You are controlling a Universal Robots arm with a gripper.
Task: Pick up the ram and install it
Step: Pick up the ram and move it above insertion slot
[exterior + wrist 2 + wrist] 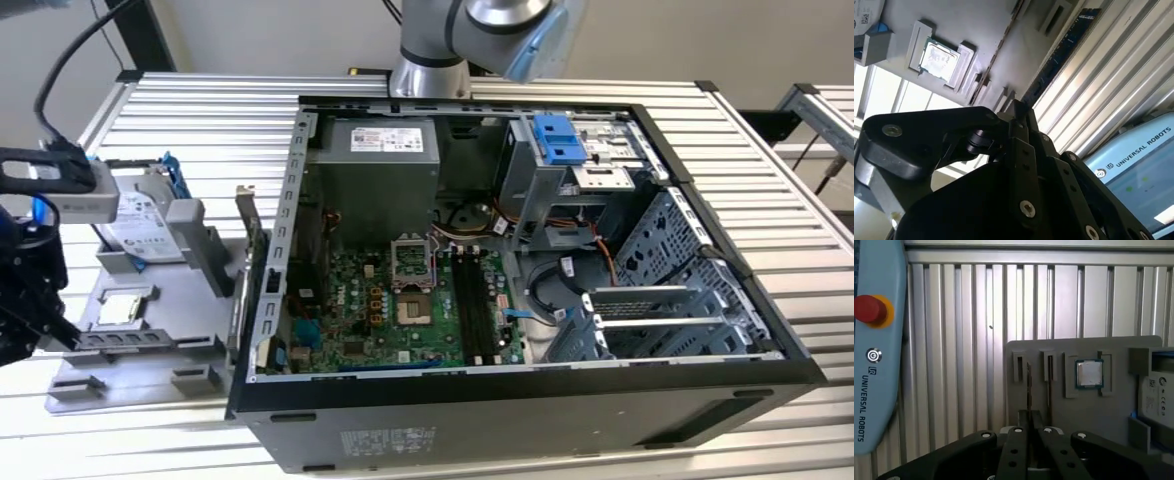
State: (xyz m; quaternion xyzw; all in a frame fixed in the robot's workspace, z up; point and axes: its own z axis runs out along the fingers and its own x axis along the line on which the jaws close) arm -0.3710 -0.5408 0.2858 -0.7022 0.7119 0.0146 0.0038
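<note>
The ram (1064,55) is a long dark board standing on its thin edge over the grey parts tray (1004,55). In the first wrist view the ram (1029,385) shows edge-on as a thin dark line beside a slot of the tray (1054,405). My gripper (1021,112) has its black fingers pressed together on the ram's near end, and the gripper (1029,415) looks the same in the first wrist view. At the exterior view's far left, the gripper (30,300) hangs over the tray's (200,330) outer side. The open computer case (534,400) lies to the right, its dark memory slots (470,290) facing up.
A square silver processor chip (1089,374) sits in a tray pocket, with the labelled hard drive (1156,395) beyond it. A light-blue teach pendant (876,340) with a red button lies on the ribbed metal table (801,300). The case holds drive cages and cables (587,250).
</note>
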